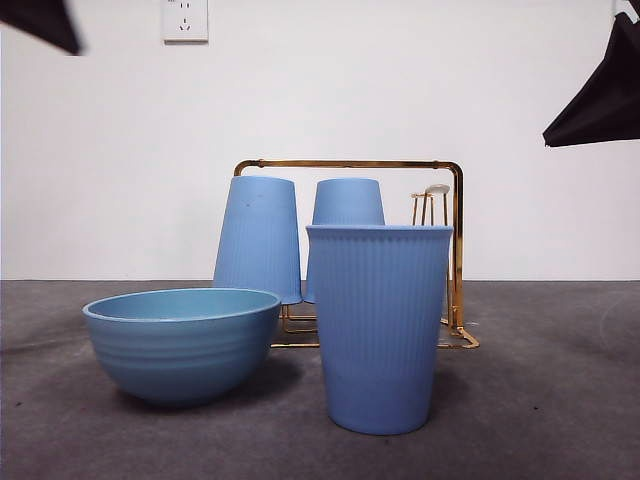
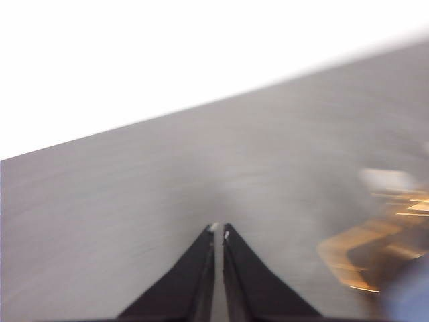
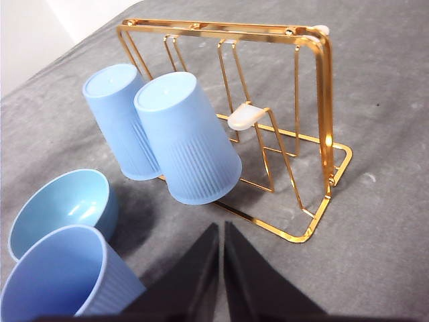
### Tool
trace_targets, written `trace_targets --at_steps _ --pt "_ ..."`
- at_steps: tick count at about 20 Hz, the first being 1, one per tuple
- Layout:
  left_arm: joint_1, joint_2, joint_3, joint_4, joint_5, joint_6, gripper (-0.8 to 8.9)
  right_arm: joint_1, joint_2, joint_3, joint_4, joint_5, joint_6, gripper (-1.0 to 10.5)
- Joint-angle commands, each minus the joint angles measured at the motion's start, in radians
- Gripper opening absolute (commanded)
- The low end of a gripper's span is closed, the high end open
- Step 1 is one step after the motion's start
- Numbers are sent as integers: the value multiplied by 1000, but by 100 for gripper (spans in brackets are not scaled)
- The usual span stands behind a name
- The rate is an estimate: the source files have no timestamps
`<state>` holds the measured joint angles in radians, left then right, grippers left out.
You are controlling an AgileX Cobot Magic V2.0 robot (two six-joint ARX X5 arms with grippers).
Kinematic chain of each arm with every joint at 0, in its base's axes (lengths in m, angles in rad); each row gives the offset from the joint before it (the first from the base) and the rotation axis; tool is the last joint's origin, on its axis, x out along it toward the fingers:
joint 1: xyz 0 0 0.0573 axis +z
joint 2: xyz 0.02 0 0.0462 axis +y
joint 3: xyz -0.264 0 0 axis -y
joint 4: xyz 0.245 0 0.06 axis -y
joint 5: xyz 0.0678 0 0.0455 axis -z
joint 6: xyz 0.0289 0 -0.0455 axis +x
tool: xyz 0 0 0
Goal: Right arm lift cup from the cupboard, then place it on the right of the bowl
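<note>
The grey table (image 1: 560,400) carries everything, with a white wall behind it. The cupboard (image 1: 456,250), a gold wire rack with a tall rectangular loop handle, stands at the back of the front view; two light-blue tumblers (image 3: 191,144) hang upside down on its pegs, one beside the other, and a bare peg with a cream tip (image 3: 247,115) stands free next to them. The bowl (image 1: 182,340), wide and light blue with faint rings on its outside, sits on the table in front of the rack. The cup (image 1: 378,325), ribbed and light blue, stands upright and mouth-up on the table just beside the bowl, on the bowl's right in the front view, apart from it and from the rack. Nothing grips it. The right claw (image 3: 221,231) is up above the table near the cup and bowl, pointing toward the rack, its jaws closed together and empty. The left claw (image 2: 219,231) is over bare table with the rack blurred at the edge of its view, jaws likewise pressed together and empty.
</note>
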<state>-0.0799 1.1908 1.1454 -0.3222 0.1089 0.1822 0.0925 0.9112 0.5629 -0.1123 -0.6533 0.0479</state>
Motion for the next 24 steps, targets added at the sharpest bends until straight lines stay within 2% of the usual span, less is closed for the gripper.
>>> trace_targets --at_steps 1,5,8,12,14,24 --pt "32 -158 -204 105 -80 -46 28 3 8 16 9 -1 -8 15" --pt "134 -531 -603 200 -110 -120 28 3 8 16 9 0 -8 15" --pt "166 -828 -874 247 -110 -147 28 3 8 16 9 -1 -8 15" --pt "158 -1127 -1067 246 -110 -172 28 3 8 16 9 -1 -8 15" --pt "157 -1192 -1112 259 -114 -172 28 3 8 16 9 -1 -8 15" --pt "137 -1186 -1133 264 -111 -172 28 3 8 16 13 0 -8 15"
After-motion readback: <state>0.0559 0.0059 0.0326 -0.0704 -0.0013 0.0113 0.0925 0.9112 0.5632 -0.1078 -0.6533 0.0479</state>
